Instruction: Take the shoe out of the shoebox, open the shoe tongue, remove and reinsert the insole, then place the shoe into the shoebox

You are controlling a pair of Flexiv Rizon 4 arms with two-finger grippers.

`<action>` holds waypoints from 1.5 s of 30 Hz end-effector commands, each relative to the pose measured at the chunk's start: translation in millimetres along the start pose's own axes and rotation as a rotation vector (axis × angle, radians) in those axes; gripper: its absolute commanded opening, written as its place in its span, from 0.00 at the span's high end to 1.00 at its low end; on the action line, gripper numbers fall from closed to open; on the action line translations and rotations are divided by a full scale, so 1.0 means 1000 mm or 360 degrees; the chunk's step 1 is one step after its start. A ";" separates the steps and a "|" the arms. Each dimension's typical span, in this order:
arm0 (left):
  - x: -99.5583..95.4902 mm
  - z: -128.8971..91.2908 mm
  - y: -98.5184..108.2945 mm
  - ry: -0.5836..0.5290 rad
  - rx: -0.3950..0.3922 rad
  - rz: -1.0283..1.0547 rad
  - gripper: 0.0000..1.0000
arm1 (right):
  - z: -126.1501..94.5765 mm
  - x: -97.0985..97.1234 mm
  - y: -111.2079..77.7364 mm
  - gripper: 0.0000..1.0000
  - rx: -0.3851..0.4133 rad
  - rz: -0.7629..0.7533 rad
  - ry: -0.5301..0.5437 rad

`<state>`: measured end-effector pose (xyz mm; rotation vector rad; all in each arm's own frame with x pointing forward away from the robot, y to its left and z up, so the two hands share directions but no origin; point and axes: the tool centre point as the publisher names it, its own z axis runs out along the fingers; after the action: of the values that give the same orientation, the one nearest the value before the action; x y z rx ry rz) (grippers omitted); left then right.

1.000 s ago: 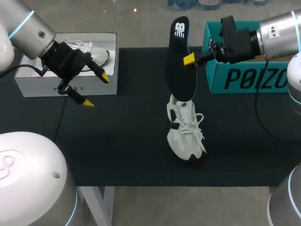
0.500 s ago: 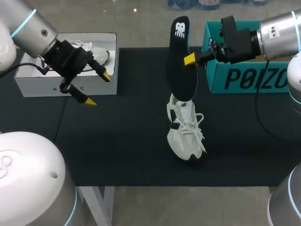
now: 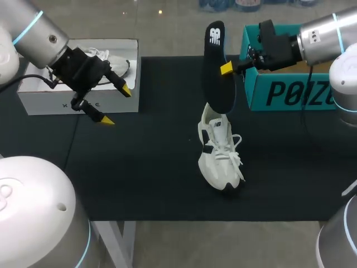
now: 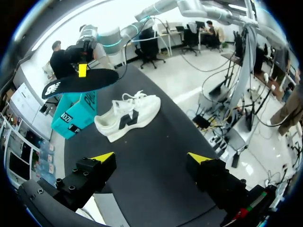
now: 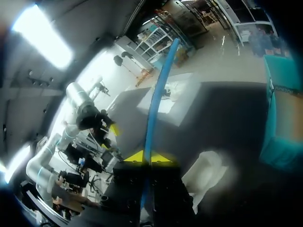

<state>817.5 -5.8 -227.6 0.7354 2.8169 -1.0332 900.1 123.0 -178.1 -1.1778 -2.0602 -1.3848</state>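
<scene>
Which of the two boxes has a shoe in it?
The white box at the left, behind the left gripper: a white shoe lies inside. The teal box shows only bare cardboard.

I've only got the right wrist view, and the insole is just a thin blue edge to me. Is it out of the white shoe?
Observer: Yes. The left wrist view shows the flat black foam insole hanging apart from the white lace-up sneaker, pinched in the right claw.
Operator: Is the sneaker upright?
Observer: Head view: it stands on its sole on the black tabletop, toe toward the robot.
Operator: And my other arm?
Observer: The left claw is open and empty, by the white cardboard shoebox.
</scene>
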 end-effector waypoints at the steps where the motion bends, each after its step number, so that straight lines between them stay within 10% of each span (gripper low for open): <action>1: -0.001 0.000 0.000 0.0003 -0.0005 -0.0001 0.00 | 0.018 -0.032 0.003 1.00 -0.0016 -0.0009 0.0116; 45: -0.001 0.000 0.000 0.0003 -0.0005 -0.0001 0.00 | 0.039 -0.081 0.024 1.00 -0.0098 -0.0105 0.0038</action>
<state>817.7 -6.2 -227.9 0.7354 2.8168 -1.0330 962.1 123.0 -233.9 -1.1319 -2.0754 -1.4916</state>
